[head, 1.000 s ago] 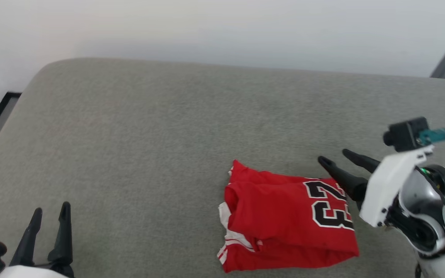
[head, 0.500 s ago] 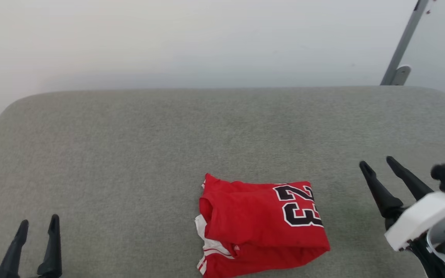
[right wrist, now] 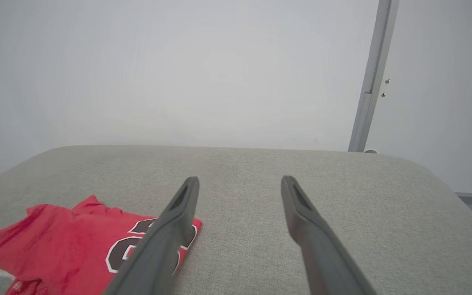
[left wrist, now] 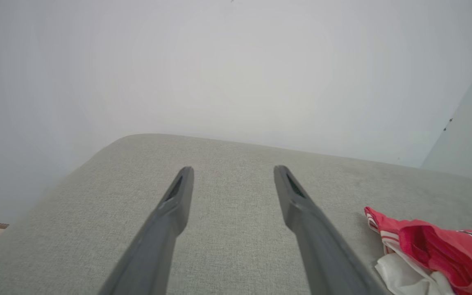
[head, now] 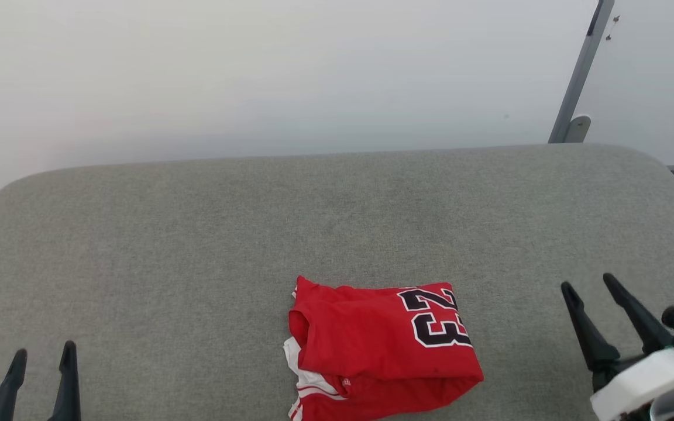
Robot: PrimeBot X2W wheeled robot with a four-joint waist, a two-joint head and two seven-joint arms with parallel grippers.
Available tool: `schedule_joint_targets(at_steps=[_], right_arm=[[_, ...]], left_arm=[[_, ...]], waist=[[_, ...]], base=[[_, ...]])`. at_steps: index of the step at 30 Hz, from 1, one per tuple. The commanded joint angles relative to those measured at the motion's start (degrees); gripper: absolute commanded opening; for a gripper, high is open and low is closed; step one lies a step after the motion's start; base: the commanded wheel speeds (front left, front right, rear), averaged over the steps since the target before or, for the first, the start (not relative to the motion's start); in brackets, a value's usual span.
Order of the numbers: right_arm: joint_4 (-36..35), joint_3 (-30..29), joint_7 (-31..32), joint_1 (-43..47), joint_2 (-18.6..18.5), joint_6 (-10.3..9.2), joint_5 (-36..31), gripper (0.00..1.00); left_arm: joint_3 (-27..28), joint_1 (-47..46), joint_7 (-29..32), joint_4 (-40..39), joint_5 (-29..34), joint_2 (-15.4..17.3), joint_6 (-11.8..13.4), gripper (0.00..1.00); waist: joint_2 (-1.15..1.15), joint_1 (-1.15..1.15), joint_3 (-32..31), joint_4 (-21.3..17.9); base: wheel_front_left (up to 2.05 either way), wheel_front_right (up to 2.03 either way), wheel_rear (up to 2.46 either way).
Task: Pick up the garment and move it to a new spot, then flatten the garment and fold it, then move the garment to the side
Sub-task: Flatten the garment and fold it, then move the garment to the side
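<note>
Left gripper [head: 44,351] at the lower left of the head view, two dark fingers spread apart, nothing between them. Right gripper [head: 587,282] at the lower right, fingers also wide apart and empty. Between the two, closer to the right one and touching neither, the garment [head: 372,345]: red, folded into a compact block, black white-edged number 23 on top, white sleeve cloth at its left edge. Under all of this, grey padded surface [head: 196,234]; behind, pale wall [head: 255,70] and grey metal post [head: 577,76].

Grey upholstered surface [head: 196,234] against a pale wall [head: 255,76], grey post [head: 577,82] behind.
</note>
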Motion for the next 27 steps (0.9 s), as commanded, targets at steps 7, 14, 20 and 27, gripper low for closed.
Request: schedule_joint_targets(at_steps=[7, 14, 20, 27], right_arm=[[2.67, 1.19, -4.53, 1.56, -0.31, -0.02, -0.3, 1.0], [4.08, 1.19, -5.81, 1.77, 0.1, -0.02, 0.17, 1.0], [4.46, 1.41, -6.16, 2.03, 0.32, -0.02, 0.5, 1.0], [3.88, 3.6, -3.94, 0.88, -0.04, -0.02, 1.75, 1.0]], left_arm=[[1.54, 1.11, -0.29, 1.11, 1.53, -1.32, -1.73, 1.0], [1.84, 0.29, -0.29, 2.18, 2.59, -2.14, -2.83, 1.0], [2.34, -0.2, -0.29, 2.68, 3.26, -2.67, -3.39, 1.0], [1.88, -0.85, -0.3, 3.21, 3.87, -2.86, -3.88, 1.0]], waist=[[0.0, 0.0, -0.69, 0.03], [0.0, 0.0, -0.71, 0.19], [0.0, 0.0, -0.79, 0.31], [0.0, 0.0, -0.54, 0.97]], base=[[0.0, 0.0, 0.0], [0.0, 0.0, 0.0], [0.0, 0.0, 0.0], [0.0, 0.0, 0.0]])
